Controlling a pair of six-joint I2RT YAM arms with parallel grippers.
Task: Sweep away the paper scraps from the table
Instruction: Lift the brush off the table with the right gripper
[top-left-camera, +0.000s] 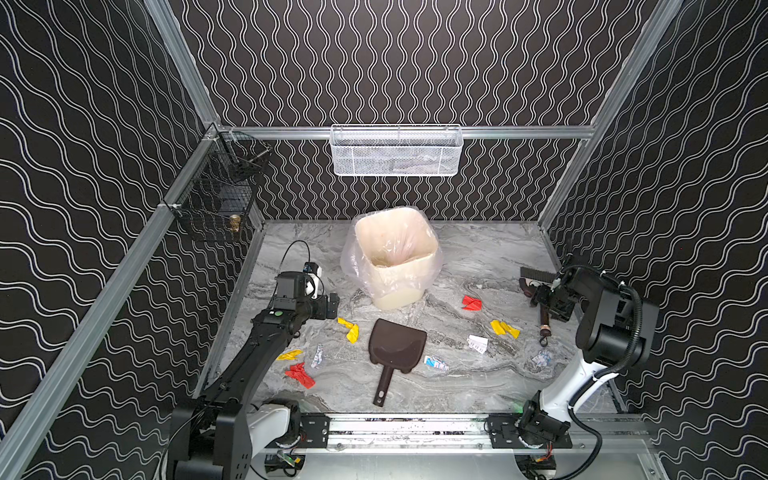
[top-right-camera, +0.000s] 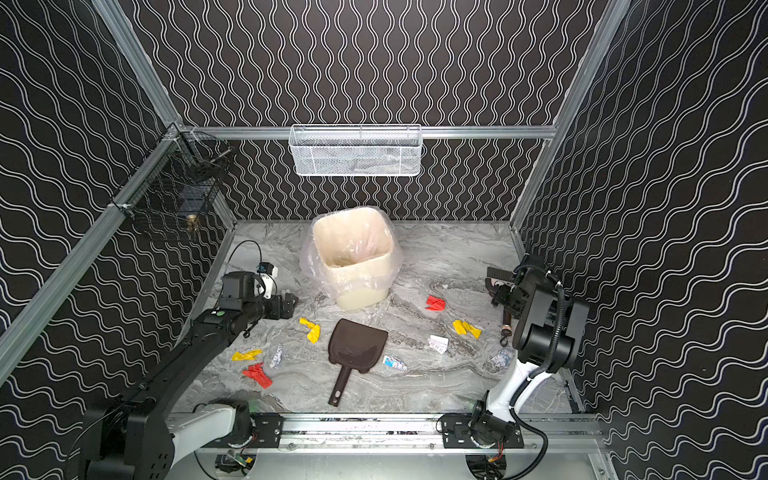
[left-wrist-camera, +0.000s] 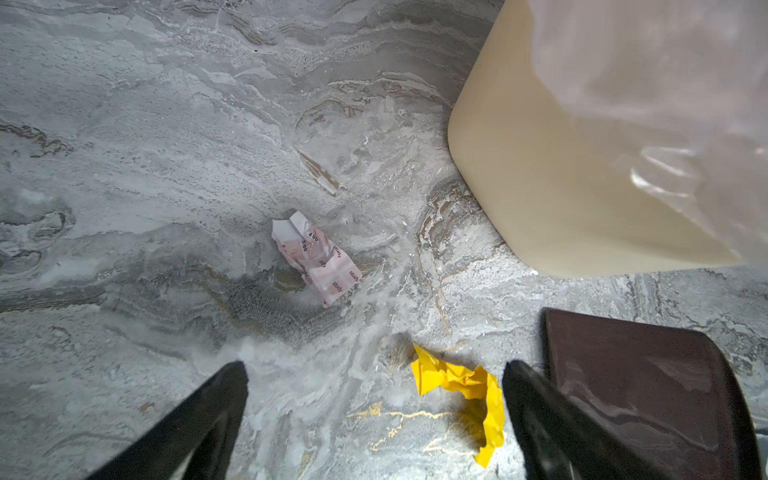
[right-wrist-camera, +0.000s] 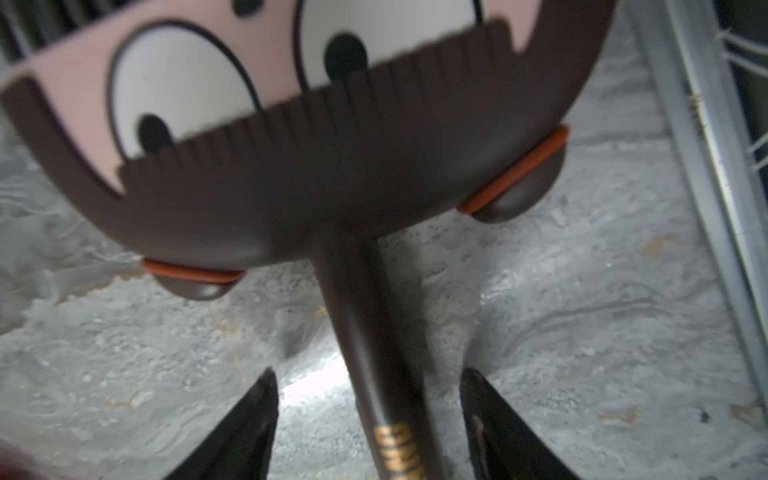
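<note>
We find the right gripper astride the handle of the dark-brown cartoon-faced plastic brush — jaws apart, its long axis between them. Crumpled red, yellow and white paper scraps dot the grey-veined marble table.

Left arm stretched forward and low, left gripper angled down, jaws spread wide. Right arm folded, elbow high, right gripper angled down, jaws partly apart, not clamped.

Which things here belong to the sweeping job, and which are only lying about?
Job: paper scraps, brush, dustpan, lined bin, table.
Just there: white mesh basket on the back rail, black wire basket on the left rail.
</note>
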